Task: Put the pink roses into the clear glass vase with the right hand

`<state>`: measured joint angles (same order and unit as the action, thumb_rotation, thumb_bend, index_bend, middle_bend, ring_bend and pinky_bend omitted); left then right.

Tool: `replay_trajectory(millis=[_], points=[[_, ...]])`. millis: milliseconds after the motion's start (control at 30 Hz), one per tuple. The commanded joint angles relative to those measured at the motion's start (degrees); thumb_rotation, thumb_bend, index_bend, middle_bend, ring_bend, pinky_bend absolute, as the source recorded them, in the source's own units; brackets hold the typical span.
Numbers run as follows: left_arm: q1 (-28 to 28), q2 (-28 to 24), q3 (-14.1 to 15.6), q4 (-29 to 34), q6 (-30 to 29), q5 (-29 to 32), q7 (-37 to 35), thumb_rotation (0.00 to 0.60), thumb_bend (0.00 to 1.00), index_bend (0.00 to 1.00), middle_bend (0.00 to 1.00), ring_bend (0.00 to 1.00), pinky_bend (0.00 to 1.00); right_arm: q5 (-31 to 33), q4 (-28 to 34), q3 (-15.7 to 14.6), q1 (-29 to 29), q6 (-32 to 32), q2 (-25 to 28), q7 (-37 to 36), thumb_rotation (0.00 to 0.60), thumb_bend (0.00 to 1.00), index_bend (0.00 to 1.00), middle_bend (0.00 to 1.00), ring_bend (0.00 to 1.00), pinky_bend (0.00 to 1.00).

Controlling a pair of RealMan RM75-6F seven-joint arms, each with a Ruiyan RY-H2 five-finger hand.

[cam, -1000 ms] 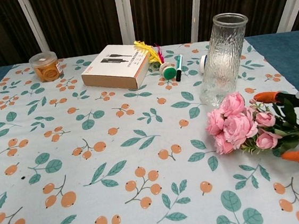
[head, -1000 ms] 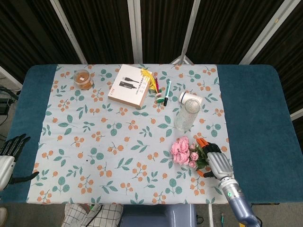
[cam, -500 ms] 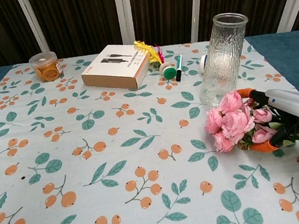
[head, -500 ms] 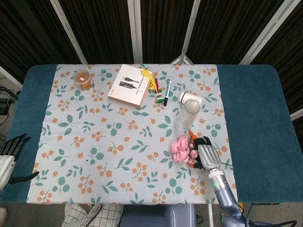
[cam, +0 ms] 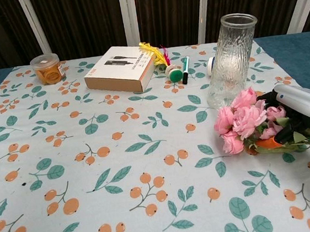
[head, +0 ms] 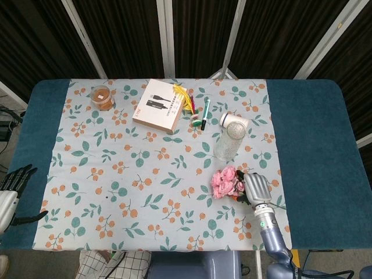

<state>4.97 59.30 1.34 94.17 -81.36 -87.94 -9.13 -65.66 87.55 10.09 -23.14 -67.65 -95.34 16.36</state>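
The pink roses [head: 224, 181] [cam: 243, 120] lie just in front of the clear glass vase [head: 229, 140] [cam: 226, 58], blooms pointing left. My right hand [head: 256, 187] [cam: 301, 109] is wrapped around their green stems, and the bunch is lifted slightly off the floral cloth. The vase stands upright and empty behind the blooms. My left hand [head: 13, 186] hangs open off the table's left edge, holding nothing.
A white box [head: 158, 105] [cam: 119, 69] lies at the back middle, with yellow feathers [head: 185, 96] and a green pen [head: 205, 113] beside it. An orange-filled jar [head: 102, 97] [cam: 47, 68] stands back left. A small white cylinder [head: 233, 121] lies behind the vase.
My right hand slid in over the stems and closed on them. The roses have since shifted up a little toward the vase. The left hand has not moved.
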Motion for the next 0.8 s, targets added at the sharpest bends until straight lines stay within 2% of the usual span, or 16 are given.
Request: replay_trajectory(millis=[33,167,300,400,533,633,800], points=[[0.0,0.0,0.0,0.0,0.0,0.0,0.0,0.600,0.00,0.00,0.00,0.00,0.00,-0.9,2.6,1.3,0.5,-1.6,1.6,-1.7,0.600,0.27,0.49,0.60,0.59,0.46],[0.0,-0.1,0.0,0.1,0.0,0.1,-0.2,0.600,0.00,0.00,0.00,0.00,0.00,-1.3,7.6,3.9,1.2,-3.4,5.3,-4.2,0.600,0.27,0.49,0.60,0.59,0.46],[0.0,-0.1,0.0,0.2,0.0,0.0,-0.3,0.600,0.00,0.00,0.00,0.00,0.00,-0.4,13.6,8.5,2.1,-5.6,9.9,-8.4,0.600,0.27,0.49,0.60,0.59,0.46],[0.0,-0.1,0.1,0.3,0.1,0.0,-0.1,0.600,0.00,0.00,0.00,0.00,0.00,2.4,18.8,14.0,2.8,-7.0,12.9,-13.6,0.600,0.27,0.49,0.60,0.59,0.46],[0.0,0.0,0.1,0.4,0.0,-0.1,0.0,0.600,0.00,0.00,0.00,0.00,0.00,7.6,24.1,23.2,3.0,-8.8,15.9,-21.1,0.600,0.27,0.49,0.60,0.59,0.46],[0.0,0.1,0.1,0.5,-0.1,-0.3,0.2,0.600,0.00,0.00,0.00,0.00,0.00,9.5,24.6,29.6,2.2,-10.3,16.3,-26.7,0.600,0.27,0.49,0.60,0.59,0.46],[0.0,0.2,0.1,0.7,0.1,-0.1,0.3,0.600,0.00,0.00,0.00,0.00,0.00,10.6,21.5,35.3,-0.6,-11.7,15.1,-31.3,0.600,0.27,0.49,0.60,0.59,0.46]])
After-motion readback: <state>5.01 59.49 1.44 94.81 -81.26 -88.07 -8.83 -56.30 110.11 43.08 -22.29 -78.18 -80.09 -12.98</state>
